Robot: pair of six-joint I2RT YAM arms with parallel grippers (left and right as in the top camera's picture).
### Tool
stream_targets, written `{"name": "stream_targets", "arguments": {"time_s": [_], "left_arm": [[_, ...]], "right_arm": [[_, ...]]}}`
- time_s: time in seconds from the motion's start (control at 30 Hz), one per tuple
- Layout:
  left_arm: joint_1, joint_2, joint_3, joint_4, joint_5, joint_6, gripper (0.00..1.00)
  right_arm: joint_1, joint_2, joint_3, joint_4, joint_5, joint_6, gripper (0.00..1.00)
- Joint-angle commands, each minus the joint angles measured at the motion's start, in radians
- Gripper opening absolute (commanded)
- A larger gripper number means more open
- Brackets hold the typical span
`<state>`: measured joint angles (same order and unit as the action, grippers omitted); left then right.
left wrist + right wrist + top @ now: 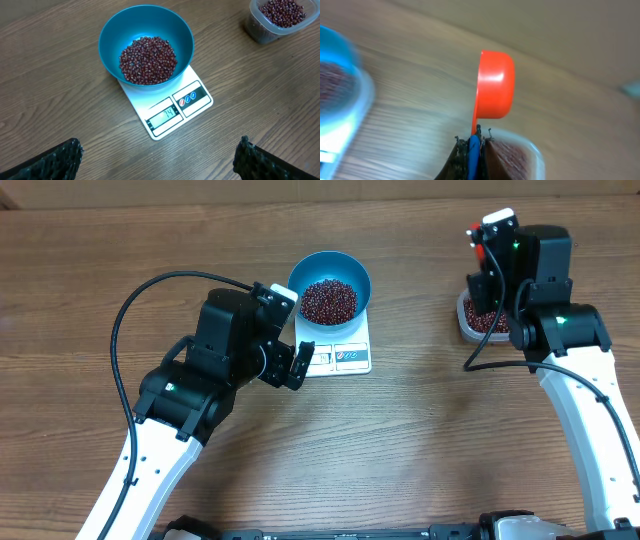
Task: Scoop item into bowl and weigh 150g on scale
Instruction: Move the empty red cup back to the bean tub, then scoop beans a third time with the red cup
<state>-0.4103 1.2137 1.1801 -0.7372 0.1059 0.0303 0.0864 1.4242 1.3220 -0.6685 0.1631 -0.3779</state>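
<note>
The blue bowl (308, 270) stands on the white scale (347, 358), holding a heap of dark red beans (328, 300). In the left wrist view the bowl (111, 35), its beans (148, 60) and the scale (186, 107) with a lit display lie ahead. My left gripper (300, 365) is open and empty at the scale's near-left corner, its fingers wide apart (158, 150). My right gripper (474, 137) is shut on the blue handle of an orange-red scoop (495, 90), over the clear tub (532, 150). The scoop's inside is hidden.
The clear tub (470, 323) of beans sits at the right, partly under the right arm, and shows at the top right of the left wrist view (280, 17). Bare wooden table lies between scale and tub. A black cable loops from the left arm.
</note>
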Motion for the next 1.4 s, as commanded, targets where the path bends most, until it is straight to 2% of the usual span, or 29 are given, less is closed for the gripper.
{"name": "stream_targets", "arguments": {"time_s": [0.0, 0.17, 0.47, 0.77, 1.37], "left_arm": [[0.004, 0.008, 0.0, 0.0, 0.018, 0.019, 1.0], [0.004, 0.008, 0.0, 0.0, 0.018, 0.019, 1.0], [0.004, 0.009, 0.0, 0.0, 0.018, 0.019, 1.0], [0.004, 0.008, 0.0, 0.0, 0.017, 0.019, 1.0], [0.004, 0.009, 0.0, 0.0, 0.018, 0.019, 1.0]], "right_arm": [[0.002, 0.002, 0.022, -0.027, 0.23, 0.011, 0.04], [-0.008, 0.042, 0.022, -0.098, 0.256, 0.017, 0.04], [-0.081, 0.132, 0.021, -0.196, 0.255, 0.117, 0.04], [-0.127, 0.155, 0.019, -0.215, 0.088, 0.124, 0.04], [-0.128, 0.16, -0.075, -0.172, 0.108, 0.124, 0.04]]}}
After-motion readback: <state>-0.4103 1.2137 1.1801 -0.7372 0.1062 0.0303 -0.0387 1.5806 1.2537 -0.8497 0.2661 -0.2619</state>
